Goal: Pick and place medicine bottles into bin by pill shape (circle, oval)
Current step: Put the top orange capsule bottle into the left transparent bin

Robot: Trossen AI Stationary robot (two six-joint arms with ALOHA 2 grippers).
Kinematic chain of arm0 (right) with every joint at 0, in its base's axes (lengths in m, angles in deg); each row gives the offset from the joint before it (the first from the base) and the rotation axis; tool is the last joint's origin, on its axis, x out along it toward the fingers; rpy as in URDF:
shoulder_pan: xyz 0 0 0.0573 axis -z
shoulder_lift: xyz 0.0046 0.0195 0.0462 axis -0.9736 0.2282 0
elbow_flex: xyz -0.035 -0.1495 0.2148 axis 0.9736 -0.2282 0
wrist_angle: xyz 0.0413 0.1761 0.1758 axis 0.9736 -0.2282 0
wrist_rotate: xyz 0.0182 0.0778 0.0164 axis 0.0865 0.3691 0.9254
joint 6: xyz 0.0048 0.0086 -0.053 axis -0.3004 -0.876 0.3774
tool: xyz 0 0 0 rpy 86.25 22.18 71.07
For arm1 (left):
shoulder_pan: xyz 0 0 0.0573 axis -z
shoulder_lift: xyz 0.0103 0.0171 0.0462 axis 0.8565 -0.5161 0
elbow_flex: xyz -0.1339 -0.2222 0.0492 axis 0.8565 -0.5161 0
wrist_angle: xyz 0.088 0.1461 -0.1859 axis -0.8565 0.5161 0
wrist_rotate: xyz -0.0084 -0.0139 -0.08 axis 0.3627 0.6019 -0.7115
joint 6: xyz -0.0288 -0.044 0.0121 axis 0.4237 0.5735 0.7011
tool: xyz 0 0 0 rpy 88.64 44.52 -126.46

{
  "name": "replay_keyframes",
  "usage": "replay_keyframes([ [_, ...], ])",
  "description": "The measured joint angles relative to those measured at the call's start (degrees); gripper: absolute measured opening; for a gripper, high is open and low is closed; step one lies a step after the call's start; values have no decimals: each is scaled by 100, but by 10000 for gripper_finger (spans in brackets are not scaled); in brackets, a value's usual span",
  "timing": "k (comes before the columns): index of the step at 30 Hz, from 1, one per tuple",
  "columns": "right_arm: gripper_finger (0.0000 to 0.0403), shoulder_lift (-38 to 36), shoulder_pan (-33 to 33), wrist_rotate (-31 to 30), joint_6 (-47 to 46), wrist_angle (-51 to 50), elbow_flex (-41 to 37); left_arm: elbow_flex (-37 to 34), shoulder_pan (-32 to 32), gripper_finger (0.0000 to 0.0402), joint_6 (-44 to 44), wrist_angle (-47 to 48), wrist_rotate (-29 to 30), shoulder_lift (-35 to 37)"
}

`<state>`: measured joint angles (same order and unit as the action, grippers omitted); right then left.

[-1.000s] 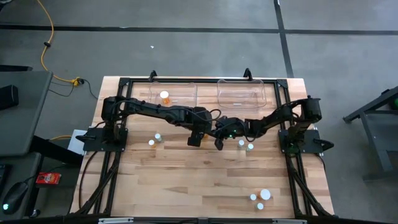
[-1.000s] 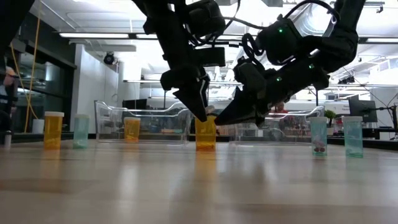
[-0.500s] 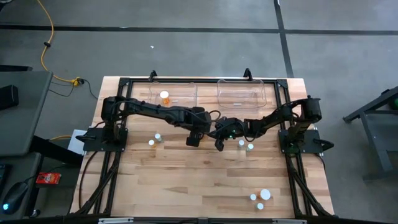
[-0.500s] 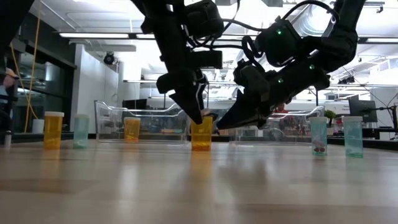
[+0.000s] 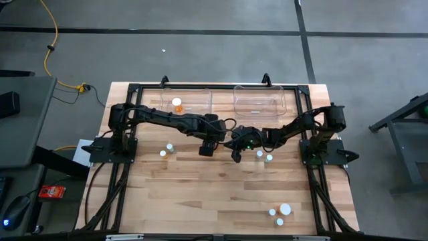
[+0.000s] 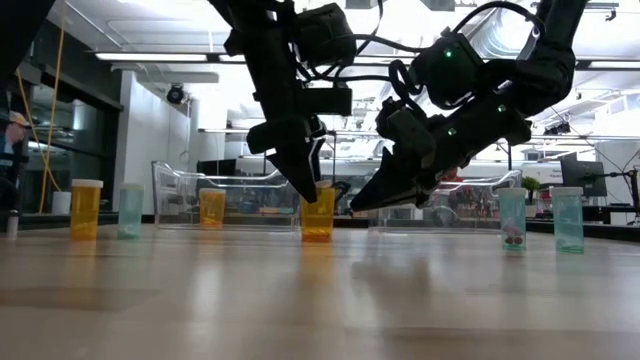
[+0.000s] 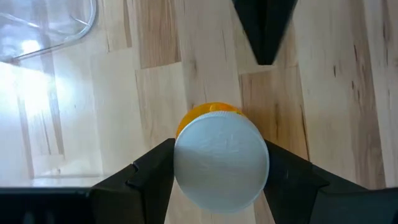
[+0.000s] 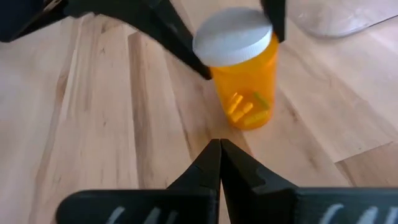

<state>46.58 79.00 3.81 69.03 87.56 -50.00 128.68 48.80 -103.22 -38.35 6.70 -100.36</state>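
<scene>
Left gripper (image 7: 221, 180): clamped on the white cap of an orange medicine bottle (image 8: 244, 93) near the table's middle; in the low view the bottle stands on the wooden table (image 5: 200, 187)
Right gripper (image 8: 219, 152): fingers pressed together, empty, just beside the held bottle
Bins: left clear bin (image 5: 186, 100) holds one orange bottle (image 5: 177, 104); right clear bin (image 5: 259, 99) beside it
Other bottles: white-capped ones stand scattered on the table; three teal ones (image 6: 541, 218) show in the low view
</scene>
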Motion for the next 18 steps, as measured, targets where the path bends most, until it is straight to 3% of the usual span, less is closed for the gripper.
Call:
replay_keyframes([
  [6, 0, 0, -2, -57, 42, 109, 0, -2, 2, 198, 45, 30, 41, 0],
  [11, 0, 0, -182, -73, 391, 1059, 0, -4, 2, 198, 46, 29, 42, -2],
  [18, 0, -2, -175, -446, 731, 1088, 280, -11, 2, 198, 46, -47, 40, -5],
])
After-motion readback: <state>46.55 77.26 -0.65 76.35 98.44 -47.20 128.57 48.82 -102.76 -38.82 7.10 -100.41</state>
